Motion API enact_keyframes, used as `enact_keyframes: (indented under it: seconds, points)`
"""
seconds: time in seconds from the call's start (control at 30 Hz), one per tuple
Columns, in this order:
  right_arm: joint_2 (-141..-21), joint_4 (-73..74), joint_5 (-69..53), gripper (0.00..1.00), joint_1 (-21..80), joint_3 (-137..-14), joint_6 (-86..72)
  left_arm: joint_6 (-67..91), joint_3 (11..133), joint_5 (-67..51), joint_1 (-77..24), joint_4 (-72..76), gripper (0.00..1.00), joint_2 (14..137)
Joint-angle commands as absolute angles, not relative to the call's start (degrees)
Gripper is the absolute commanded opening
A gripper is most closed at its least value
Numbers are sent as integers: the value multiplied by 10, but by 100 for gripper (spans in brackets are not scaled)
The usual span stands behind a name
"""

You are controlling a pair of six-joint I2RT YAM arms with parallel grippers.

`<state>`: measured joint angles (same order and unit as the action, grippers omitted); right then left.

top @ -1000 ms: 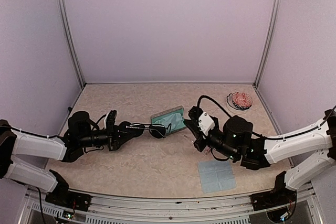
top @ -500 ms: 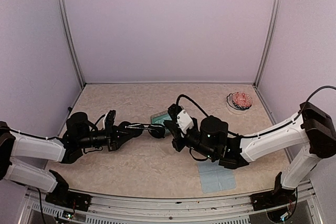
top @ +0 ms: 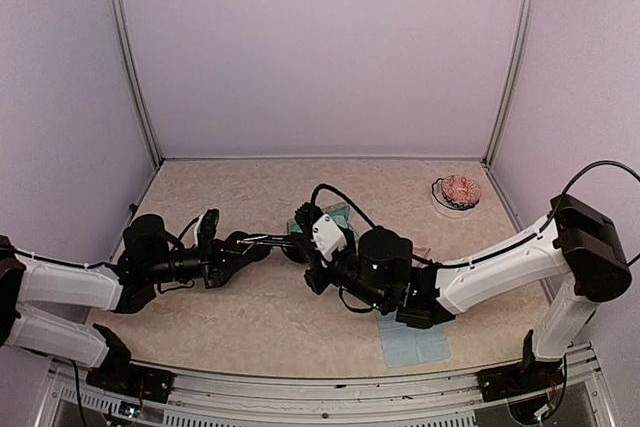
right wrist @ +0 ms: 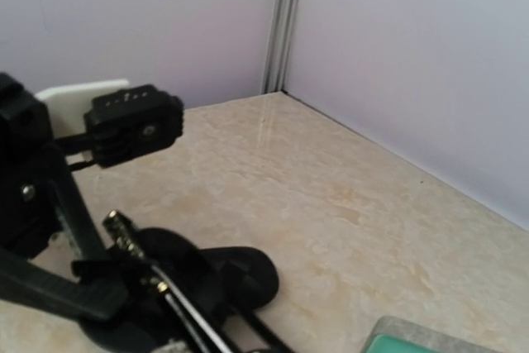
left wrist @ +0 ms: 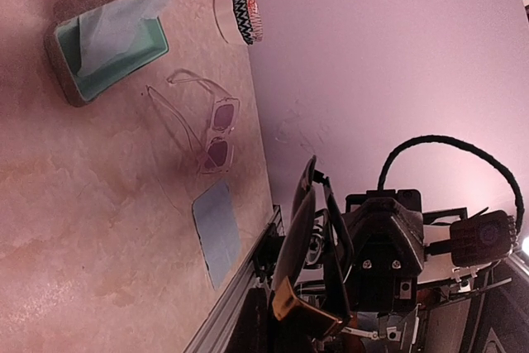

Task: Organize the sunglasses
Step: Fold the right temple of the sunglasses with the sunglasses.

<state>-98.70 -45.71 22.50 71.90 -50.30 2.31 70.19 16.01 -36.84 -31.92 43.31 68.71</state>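
Observation:
My left gripper (top: 243, 245) is shut on the dark sunglasses (top: 290, 246) and holds them out to the right, well above the table. In the left wrist view they fill the lower middle (left wrist: 307, 233), with dark lenses and a gold nose pad. My right gripper (top: 307, 250) is right beside their lenses with its jaws spread. Its wrist view shows a dark lens (right wrist: 248, 279) and a wire arm (right wrist: 178, 303), but not its own fingers. The clear pinkish sunglasses (left wrist: 211, 128) lie unfolded on the table; in the top view my right arm hides them.
The grey case with teal lining (left wrist: 107, 47) lies open behind my right gripper, with only a corner (top: 340, 214) showing from above. A blue cloth (top: 412, 337) lies at the front right. A small white bowl (top: 459, 192) stands at the back right.
My right arm has swung left, from beside the case to the lenses of the held dark sunglasses, and now covers most of the case. My left gripper has hardly moved.

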Motion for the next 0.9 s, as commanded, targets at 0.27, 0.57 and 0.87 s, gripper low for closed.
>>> enact_keyframes:
  seconds: [0.27,0.57,0.87]
  points:
    - [-872,-329,207,21,687,-459,-27,670,160,-390,-322,462,0,706]
    - [-785,-284,56,35,613,-371,-199,670,168,-392,-330,482,0,720]
    - [-804,-368,-109,38,575,-343,-326,682,183,-391,-352,516,0,729]
